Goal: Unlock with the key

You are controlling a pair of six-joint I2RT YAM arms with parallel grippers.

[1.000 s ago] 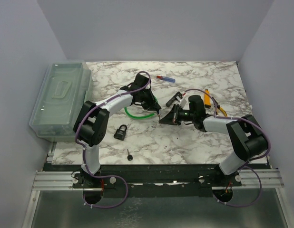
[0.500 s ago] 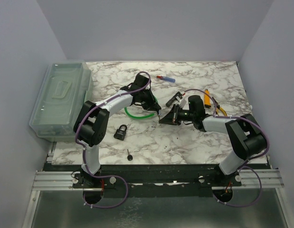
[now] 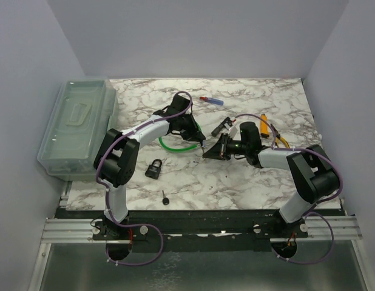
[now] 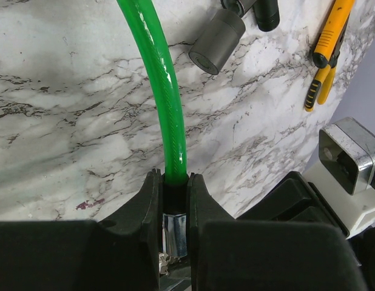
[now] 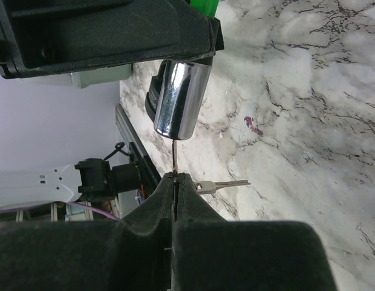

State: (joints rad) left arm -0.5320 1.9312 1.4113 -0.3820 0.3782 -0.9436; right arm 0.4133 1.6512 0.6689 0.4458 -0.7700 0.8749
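A green cable lock (image 3: 175, 147) lies looped mid-table. My left gripper (image 4: 174, 182) is shut on the black collar where the green cable (image 4: 169, 91) meets its chrome barrel (image 4: 175, 233), holding that end off the marble. In the right wrist view the barrel (image 5: 178, 100) hangs below the left fingers (image 5: 108, 30). My right gripper (image 5: 175, 177) is shut on the key (image 5: 175, 156), seen edge-on, with its blade reaching up to the barrel's end face. A second key (image 5: 227, 184) sticks out sideways beside the fingers. From above, the two grippers (image 3: 199, 140) (image 3: 209, 151) meet tip to tip.
A black padlock (image 3: 154, 168) and a small black key (image 3: 165, 198) lie near the front left. A clear plastic box (image 3: 75, 124) stands at the left edge. Black sockets (image 3: 222, 126), an orange-yellow tool (image 3: 264, 124) and a blue-red tool (image 3: 212, 100) lie farther back.
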